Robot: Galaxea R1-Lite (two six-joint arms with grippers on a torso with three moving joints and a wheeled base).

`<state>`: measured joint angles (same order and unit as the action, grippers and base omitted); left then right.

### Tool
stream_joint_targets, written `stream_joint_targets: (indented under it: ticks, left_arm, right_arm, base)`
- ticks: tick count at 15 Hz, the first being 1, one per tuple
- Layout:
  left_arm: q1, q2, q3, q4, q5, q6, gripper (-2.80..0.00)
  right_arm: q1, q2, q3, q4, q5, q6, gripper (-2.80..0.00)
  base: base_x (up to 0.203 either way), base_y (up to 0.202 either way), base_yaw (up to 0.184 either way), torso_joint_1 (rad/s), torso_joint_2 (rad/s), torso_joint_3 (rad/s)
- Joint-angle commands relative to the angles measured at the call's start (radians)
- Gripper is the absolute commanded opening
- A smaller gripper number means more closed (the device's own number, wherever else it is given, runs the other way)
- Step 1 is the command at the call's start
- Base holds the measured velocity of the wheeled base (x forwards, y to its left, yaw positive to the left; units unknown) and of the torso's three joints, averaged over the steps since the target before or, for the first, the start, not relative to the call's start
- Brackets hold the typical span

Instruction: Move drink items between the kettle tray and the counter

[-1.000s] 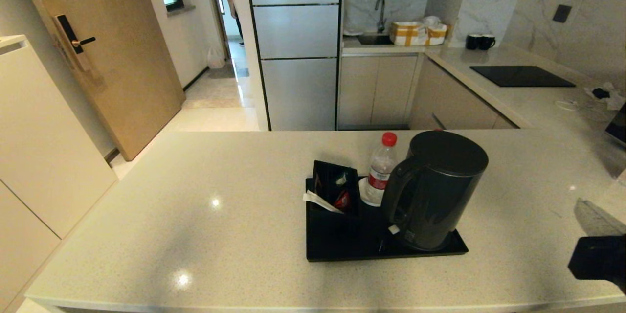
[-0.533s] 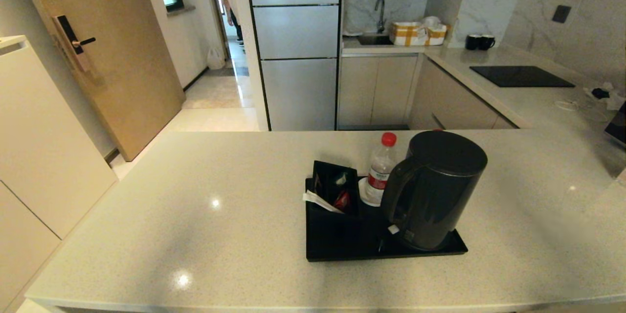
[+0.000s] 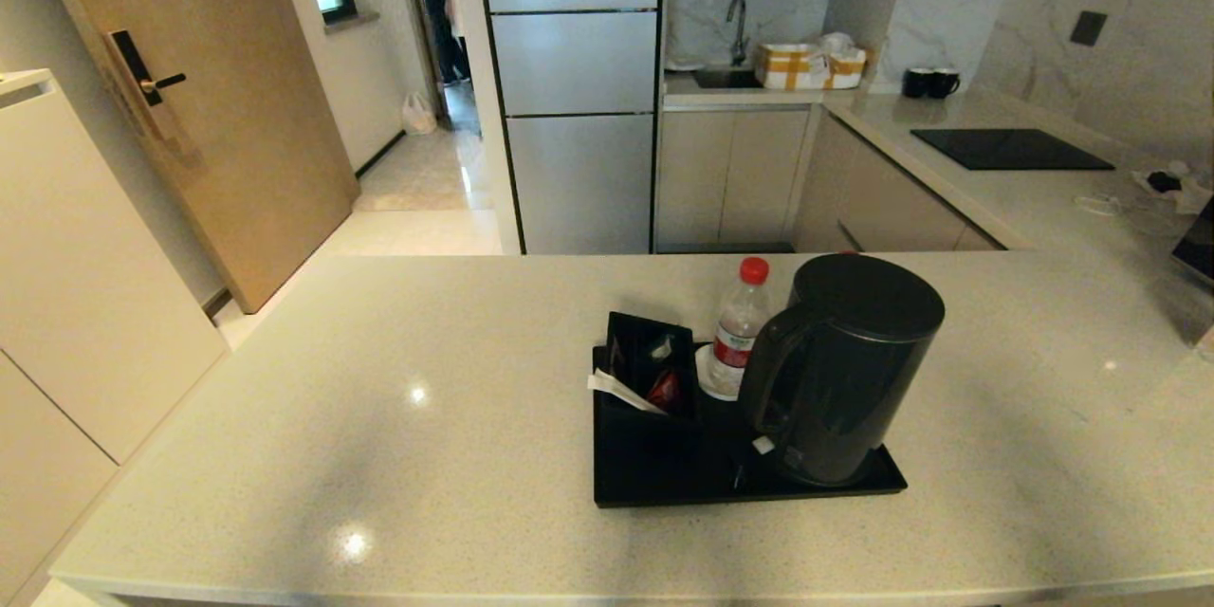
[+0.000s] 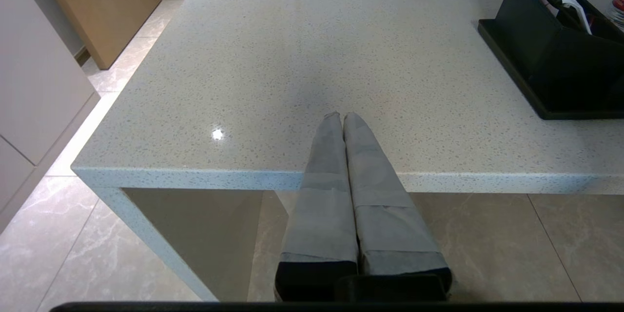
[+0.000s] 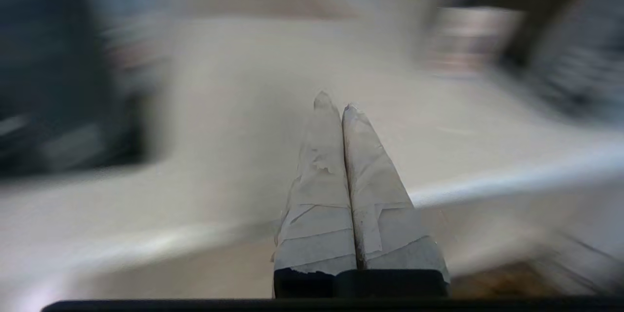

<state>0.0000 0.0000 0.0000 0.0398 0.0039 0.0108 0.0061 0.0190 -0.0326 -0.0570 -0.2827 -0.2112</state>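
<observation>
The dark grey kettle (image 3: 839,365) stands at the right end of the black kettle tray (image 3: 664,484), on the beige counter (image 3: 379,417). A clear water bottle with a red cap (image 3: 738,327) stands upright behind the kettle's handle. Neither arm shows in the head view. In its wrist view my left gripper (image 4: 342,116) is shut and empty, hovering at the counter's front edge (image 4: 195,175), left of the tray (image 4: 507,68). My right gripper (image 5: 333,101) is shut and empty, near a counter edge in a blurred view.
A black box of sachets (image 3: 650,365) sits at the tray's left end. A black cooktop panel (image 3: 1010,148), two dark mugs (image 3: 929,81) and cables (image 3: 1162,182) lie on the back right counter. A fridge (image 3: 569,85) and a door (image 3: 209,95) stand beyond.
The right arm, seen at the lower right edge of the head view a second ago, has dropped out of that view. Kettle, bottle and tray have not moved.
</observation>
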Motion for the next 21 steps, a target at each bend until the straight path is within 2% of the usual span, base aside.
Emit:
stream_joint_targets:
  ticks: [1,3,4,6,8,11,21]
  left_arm:
    - [0.0,0.0,0.0,0.0,0.001,0.0,-2.8]
    - [0.0,0.0,0.0,0.0,0.001,0.0,-2.8]
    - [0.0,0.0,0.0,0.0,0.002,0.0,-2.8]
    - [0.0,0.0,0.0,0.0,0.001,0.0,-2.8]
    - [0.0,0.0,0.0,0.0,0.001,0.0,-2.8]
    - [0.0,0.0,0.0,0.0,0.001,0.0,-2.8]
    - [0.0,0.0,0.0,0.0,0.002,0.0,-2.8]
  right_arm:
    - [-0.007,-0.019,-0.009,0.085,0.202,0.079,-2.8]
    - [-0.006,-0.019,-0.001,0.118,0.291,0.124,-2.8]
    - [-0.006,-0.018,0.011,0.121,0.301,0.138,-2.8]
    - [-0.006,-0.019,0.012,0.111,0.288,0.185,-2.8]
    - [-0.006,-0.019,0.02,0.097,0.286,0.171,-2.8]
    - [-0.006,-0.019,0.031,0.06,0.283,0.194,-2.8]
    - [-0.006,-0.017,0.031,0.059,0.283,0.214,-2.8]
  base:
    - [0.0,0.0,0.0,0.0,0.0,0.0]
    - [0.0,0.0,0.0,0.0,0.0,0.0]
    - [0.0,0.0,0.0,0.0,0.0,0.0]
    - [0.0,0.0,0.0,0.0,0.0,0.0]
    - [0.0,0.0,0.0,0.0,0.0,0.0]
    - [0.0,0.0,0.0,0.0,0.0,0.0]
    - [0.0,0.0,0.0,0.0,0.0,0.0]
